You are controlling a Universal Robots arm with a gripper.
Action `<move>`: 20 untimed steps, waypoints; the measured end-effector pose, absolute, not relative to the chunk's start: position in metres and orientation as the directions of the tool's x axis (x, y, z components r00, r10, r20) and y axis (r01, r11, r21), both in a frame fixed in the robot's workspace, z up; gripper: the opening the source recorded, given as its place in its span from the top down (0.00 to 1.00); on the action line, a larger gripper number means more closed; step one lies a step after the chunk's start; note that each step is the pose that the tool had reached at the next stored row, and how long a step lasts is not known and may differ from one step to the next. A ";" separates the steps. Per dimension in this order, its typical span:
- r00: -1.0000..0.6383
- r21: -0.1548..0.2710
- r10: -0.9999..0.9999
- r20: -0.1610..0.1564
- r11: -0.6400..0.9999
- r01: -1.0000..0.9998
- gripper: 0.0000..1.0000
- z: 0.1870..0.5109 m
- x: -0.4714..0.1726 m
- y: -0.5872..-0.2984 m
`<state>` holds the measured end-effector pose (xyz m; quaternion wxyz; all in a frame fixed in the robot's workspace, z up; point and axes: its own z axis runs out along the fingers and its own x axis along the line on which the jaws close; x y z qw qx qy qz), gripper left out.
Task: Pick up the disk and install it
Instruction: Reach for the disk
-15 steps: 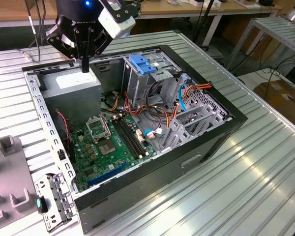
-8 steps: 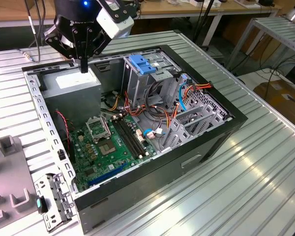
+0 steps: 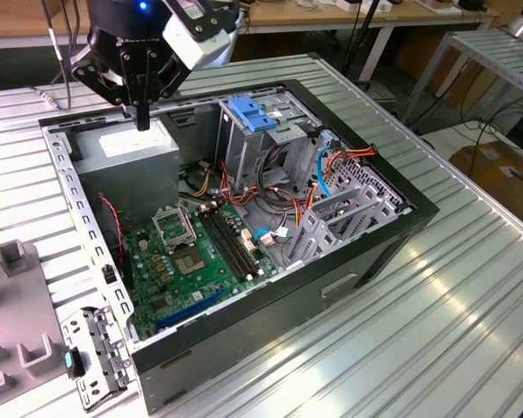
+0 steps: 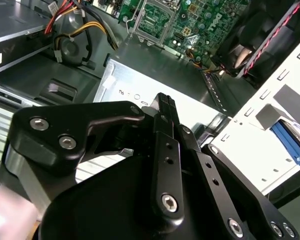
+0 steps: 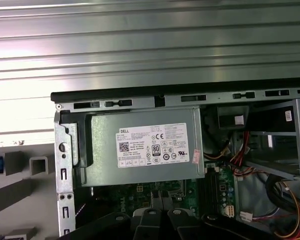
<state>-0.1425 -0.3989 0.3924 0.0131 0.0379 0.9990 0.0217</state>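
My tool [image 3: 142, 120] hangs above the power supply [image 3: 126, 148], jaws together and empty, while the disk [image 4: 289, 141], as I judge it, lies outside the case [image 3: 349, 261] beside that supply, so picking and installing both remain.

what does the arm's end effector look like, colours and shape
The end effector is matte black: angular linkage arms joined by silver screws, narrowing to two slim flat fingers with small holes. In the exterior view a white block is mounted beside it, and a small blue light glows above it.
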 end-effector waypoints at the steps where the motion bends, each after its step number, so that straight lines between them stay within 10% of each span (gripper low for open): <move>1: -0.997 0.044 0.076 -0.024 0.996 0.075 0.89 0.392 -0.144 -0.399; 20: -0.997 0.044 0.076 -0.024 0.996 0.075 0.89 0.392 -0.172 -0.399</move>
